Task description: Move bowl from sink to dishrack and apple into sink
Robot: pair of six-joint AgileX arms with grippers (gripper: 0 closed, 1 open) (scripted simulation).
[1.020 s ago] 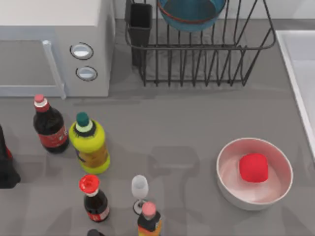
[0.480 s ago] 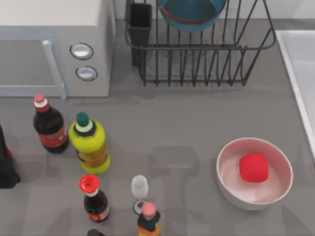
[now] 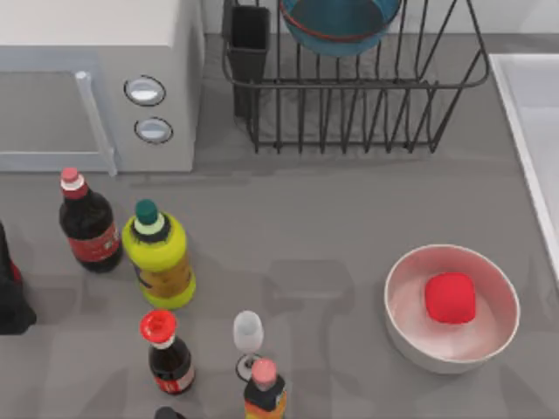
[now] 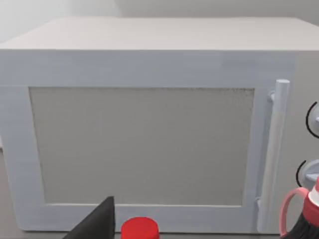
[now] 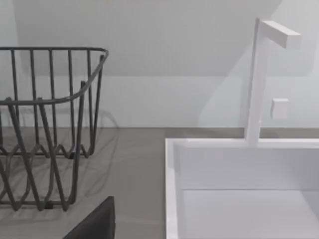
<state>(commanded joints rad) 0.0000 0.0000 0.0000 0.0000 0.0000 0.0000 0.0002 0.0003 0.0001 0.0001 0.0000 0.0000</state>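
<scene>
The grey counter holds the black wire dishrack, the round teal-blue bowl already in it. The small red apple sits in a white bowl, beside the pale rectangular sink. I cannot tell my hands' state. I should descend straight over the apple, grip its flanks, clear the rim.

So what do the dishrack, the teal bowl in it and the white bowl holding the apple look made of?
The dishrack looks like thin black coated metal wire with open tines. The teal bowl looks like smooth glazed ceramic or plastic; its even sheen leaves that open. The white bowl has a thick, glossy rim, probably ceramic, around the apple.
</scene>
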